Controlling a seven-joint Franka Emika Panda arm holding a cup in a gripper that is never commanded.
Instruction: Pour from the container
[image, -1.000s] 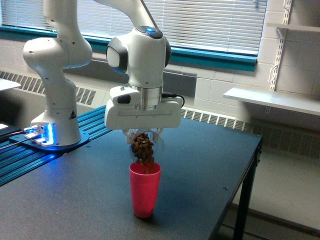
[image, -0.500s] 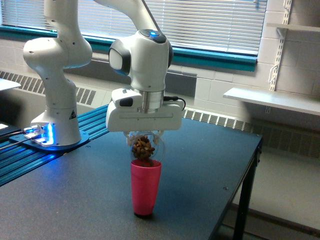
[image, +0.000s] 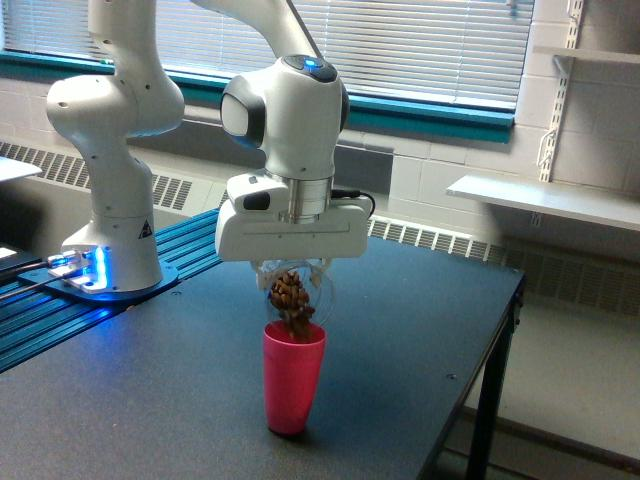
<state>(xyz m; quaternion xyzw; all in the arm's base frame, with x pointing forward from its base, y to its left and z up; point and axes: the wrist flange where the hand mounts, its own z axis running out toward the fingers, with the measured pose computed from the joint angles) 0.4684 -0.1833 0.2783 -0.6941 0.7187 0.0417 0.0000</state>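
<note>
In the exterior view the pincer (image: 293, 272) grasps the clear container (image: 297, 291), tipped just above the pink cup (image: 293, 378), brown pieces (image: 291, 300) spilling into it. The cup stands alone on the dark worktop (image: 400, 340); the arm's base (image: 105, 262) sits well apart toward the view's left.

Clear container (image: 298, 290) of brown pieces, pink-red cup (image: 293, 378), white gripper (image: 291, 268), dark grey table (image: 400, 330).

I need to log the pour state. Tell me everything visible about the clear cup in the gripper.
The clear cup is small, see-through plastic, held under the gripper and tipped down over the pink cup. Brown pieces fill its inside and spill from its mouth towards the pink cup's rim. It hangs above the table, apart from it.
</note>
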